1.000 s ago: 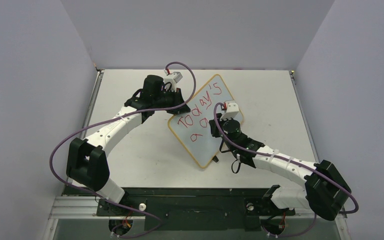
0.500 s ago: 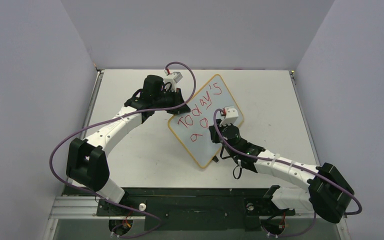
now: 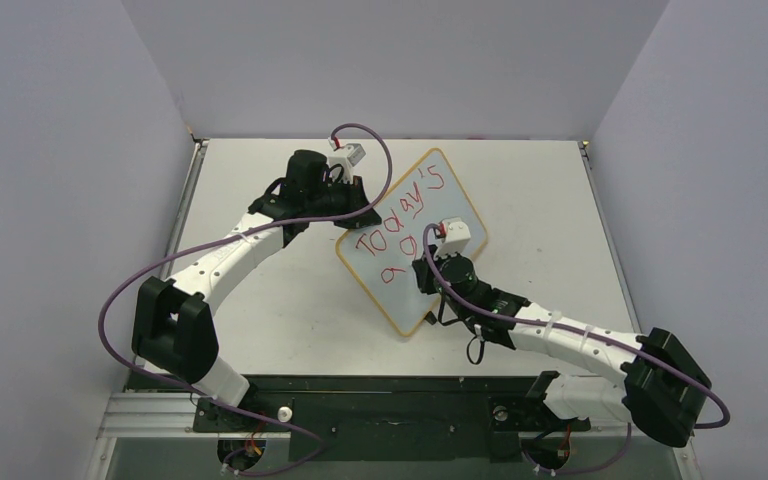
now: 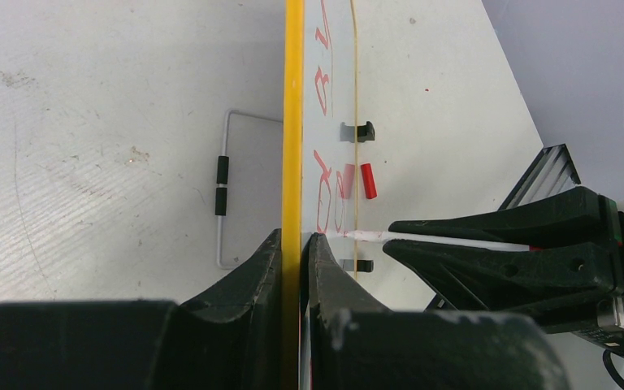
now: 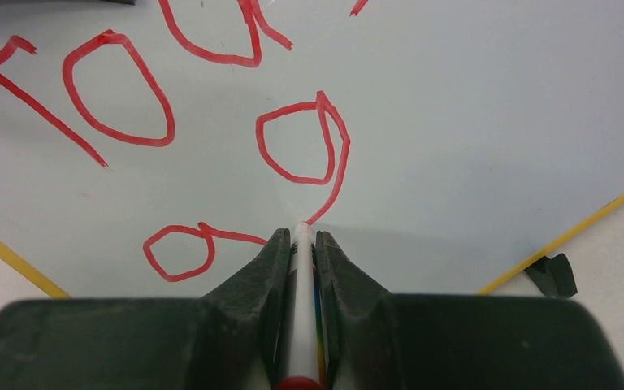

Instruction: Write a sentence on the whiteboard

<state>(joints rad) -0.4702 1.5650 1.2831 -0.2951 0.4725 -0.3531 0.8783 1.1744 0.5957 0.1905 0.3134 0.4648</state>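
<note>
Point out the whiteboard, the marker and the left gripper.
whiteboard (image 3: 397, 299), top view, bare white area below the writing.
marker (image 5: 300, 272), right wrist view, white barrel behind the tip.
left gripper (image 4: 294, 240), left wrist view, where it clamps the yellow frame.

A flat white rectangular board (image 3: 397, 293) with rounded corners and a thin tan-orange frame is held up cornerwise by the left gripper. Across it, red handwritten marker letters (image 3: 401, 214) read "Today's", with "a" and a tailed loop beneath.
</note>
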